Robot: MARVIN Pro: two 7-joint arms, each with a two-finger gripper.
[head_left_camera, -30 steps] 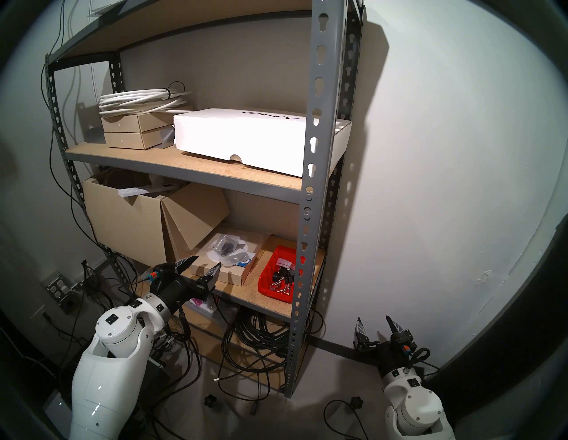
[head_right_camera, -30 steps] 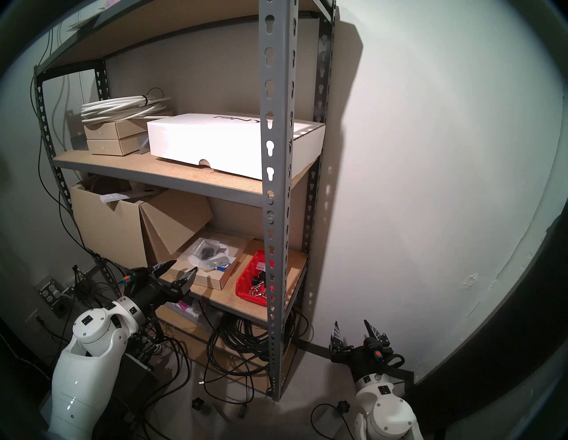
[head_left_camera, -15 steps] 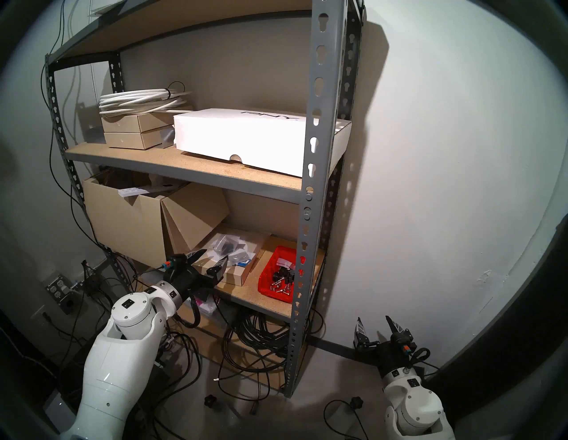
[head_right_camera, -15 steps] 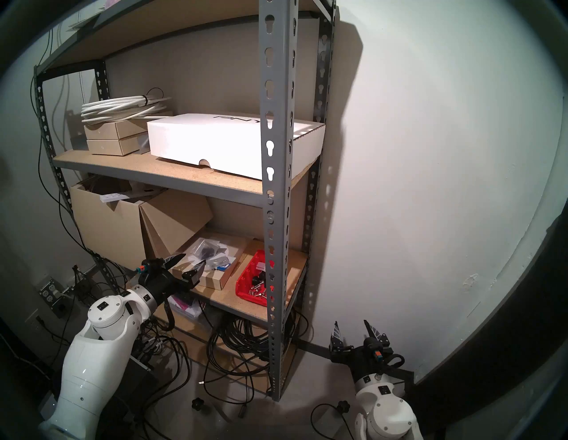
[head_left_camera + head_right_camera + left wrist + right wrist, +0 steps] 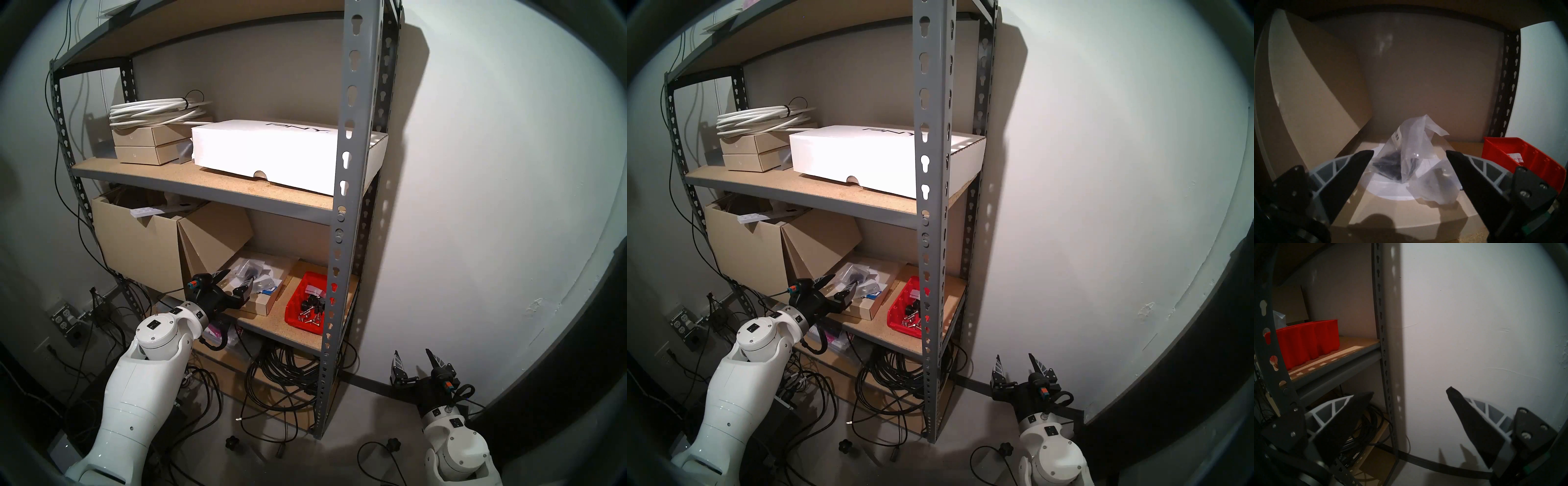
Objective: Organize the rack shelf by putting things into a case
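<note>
A: Which writing can you read here?

B: Only "PNY", printed upside down on the large white box (image 5: 264, 152) on the upper board of the grey steel rack (image 5: 353, 169). A barcode label sits on the taller clear plastic bag (image 5: 1407, 152); its print is too small to read.

A: Where do the task's things lie?

B: You see 2 clear bags with dark parts on the flat tan cardboard box (image 5: 1390, 215): the taller bag behind, a flatter bag (image 5: 1434, 186) in front and to its right. A blue-and-white card (image 5: 270, 289) lies beside them. The red parts bin (image 5: 305, 303) stands on the same board, right of the flat box, with black knobs and screws inside.

A: And the grippers?

B: Your left gripper (image 5: 1409, 155) is level at the flat box's front edge, jaws spread wide, the bags between and beyond the tips, untouched. Your right gripper (image 5: 415, 361) hangs low outside the rack, jaws spread, empty.

A: What stands in the way?

B: An open carton flap (image 5: 213, 237) leans just left of the bags; the front upright crosses the bin in both head views.
</note>
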